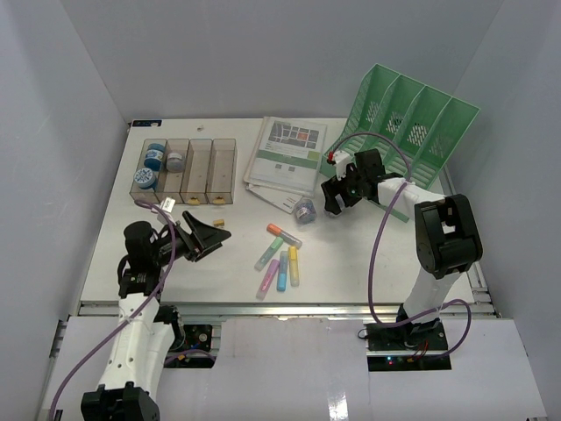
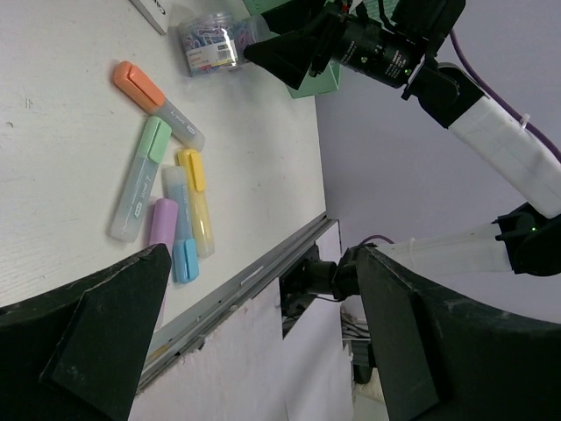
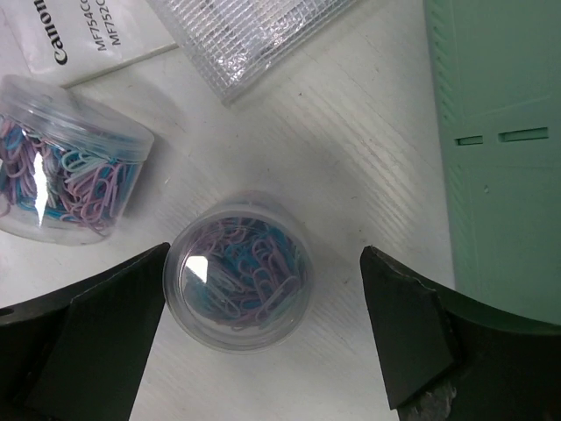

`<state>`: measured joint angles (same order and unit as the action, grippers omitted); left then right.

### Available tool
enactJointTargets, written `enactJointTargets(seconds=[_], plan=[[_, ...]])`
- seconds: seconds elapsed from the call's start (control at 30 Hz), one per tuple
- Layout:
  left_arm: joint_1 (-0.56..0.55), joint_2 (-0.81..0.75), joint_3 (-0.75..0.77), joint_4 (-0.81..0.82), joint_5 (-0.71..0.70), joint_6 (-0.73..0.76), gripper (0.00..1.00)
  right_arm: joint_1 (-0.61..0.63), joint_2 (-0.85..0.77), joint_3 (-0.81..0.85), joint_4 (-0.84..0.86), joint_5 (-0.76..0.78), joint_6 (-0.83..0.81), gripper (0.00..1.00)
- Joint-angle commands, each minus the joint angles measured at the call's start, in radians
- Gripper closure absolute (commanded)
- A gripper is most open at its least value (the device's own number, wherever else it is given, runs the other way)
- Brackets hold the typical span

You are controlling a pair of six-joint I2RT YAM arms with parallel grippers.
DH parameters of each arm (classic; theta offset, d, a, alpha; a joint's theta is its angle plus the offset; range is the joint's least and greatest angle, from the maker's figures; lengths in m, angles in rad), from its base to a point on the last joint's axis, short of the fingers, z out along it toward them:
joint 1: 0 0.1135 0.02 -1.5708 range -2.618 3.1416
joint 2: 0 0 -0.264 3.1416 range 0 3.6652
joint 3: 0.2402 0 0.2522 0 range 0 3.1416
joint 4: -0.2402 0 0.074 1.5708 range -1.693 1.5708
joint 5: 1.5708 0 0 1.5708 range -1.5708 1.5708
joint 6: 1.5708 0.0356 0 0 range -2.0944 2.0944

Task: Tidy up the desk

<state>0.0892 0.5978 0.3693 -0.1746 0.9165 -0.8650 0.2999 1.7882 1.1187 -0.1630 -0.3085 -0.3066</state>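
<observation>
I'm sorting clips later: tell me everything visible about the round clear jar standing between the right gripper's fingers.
The round clear plastic jar stands upright on the white desk, viewed from above through its glossy top. Pastel pink, blue and white paper clips fill it. It sits between the open fingers of the right gripper, apparently touching neither.

Left of the highlighters [image 1: 280, 257] the left pincer [image 1: 215, 239], spread wide, blocks the surface [image 1: 342, 272]; right of them a bare stretch runs open. Beyond them, a clip jar [image 1: 304, 210], booklets [image 1: 285, 156] and the right pincer [image 1: 334, 201] crowd the passage.
</observation>
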Motion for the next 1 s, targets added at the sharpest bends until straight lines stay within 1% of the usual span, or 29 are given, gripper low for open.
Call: enactJointTargets(seconds=[0.0, 0.03, 0.07, 0.2, 0.23, 0.27, 0.33, 0.4, 0.43, 0.47, 0.57, 0.67, 0.77, 0.8, 0.87, 0.97], plan=[[-0.035, 0.061, 0.003, 0.083, -0.017, -0.076, 0.02, 0.004, -0.039, -0.002, 0.031, -0.022, -0.087, 0.15], [-0.049, 0.077, 0.009, 0.092, -0.031, -0.081, 0.02, 0.004, -0.051, -0.014, 0.036, -0.031, -0.098, 0.18], [-0.053, 0.08, 0.015, 0.094, -0.044, -0.082, 0.02, 0.004, -0.06, -0.015, 0.035, -0.046, -0.099, 0.18], [-0.249, 0.188, 0.043, 0.169, -0.162, -0.117, 0.02, 0.005, -0.08, -0.04, 0.002, -0.105, -0.124, 0.3], [-0.29, 0.207, 0.048, 0.185, -0.194, -0.126, 0.02, 0.005, -0.079, -0.04, -0.005, -0.112, -0.125, 0.33], [-0.313, 0.234, 0.051, 0.222, -0.221, -0.139, 0.02, 0.005, -0.077, -0.036, -0.014, -0.114, -0.127, 0.39], [-0.395, 0.298, 0.067, 0.276, -0.265, -0.165, 0.02, 0.004, -0.086, -0.035, -0.028, -0.12, -0.129, 0.5], [-0.446, 0.34, 0.087, 0.298, -0.295, -0.173, 0.02, 0.004, -0.111, -0.04, -0.043, -0.122, -0.136, 0.56], [-0.489, 0.38, 0.111, 0.311, -0.325, -0.175, 0.02, 0.005, -0.144, -0.054, -0.048, -0.139, -0.141, 0.61], [-0.522, 0.404, 0.126, 0.314, -0.346, -0.174, 0.02, 0.005, -0.164, -0.063, -0.055, -0.146, -0.155, 0.63], [-0.567, 0.486, 0.184, 0.328, -0.375, -0.17, 0.02, 0.005, -0.246, -0.106, -0.076, -0.201, -0.192, 0.71], [-0.621, 0.571, 0.242, 0.347, -0.401, -0.176, 0.02, 0.004, -0.352, -0.173, -0.104, -0.298, -0.253, 0.75], [-0.664, 0.64, 0.287, 0.38, -0.427, -0.186, 0.02, 0.004, -0.481, -0.239, -0.15, -0.458, -0.34, 0.76], [-0.667, 0.645, 0.298, 0.381, -0.428, -0.191, 0.02, 0.005, -0.486, -0.255, -0.153, -0.464, -0.346, 0.76], [-0.72, 0.73, 0.339, 0.397, -0.453, -0.209, 0.02, 0.004, -0.58, -0.295, -0.219, -0.57, -0.436, 0.76], [-0.766, 0.797, 0.381, 0.419, -0.473, -0.223, 0.02, 0.005, -0.667, -0.325, -0.25, -0.627, -0.473, 0.76]])
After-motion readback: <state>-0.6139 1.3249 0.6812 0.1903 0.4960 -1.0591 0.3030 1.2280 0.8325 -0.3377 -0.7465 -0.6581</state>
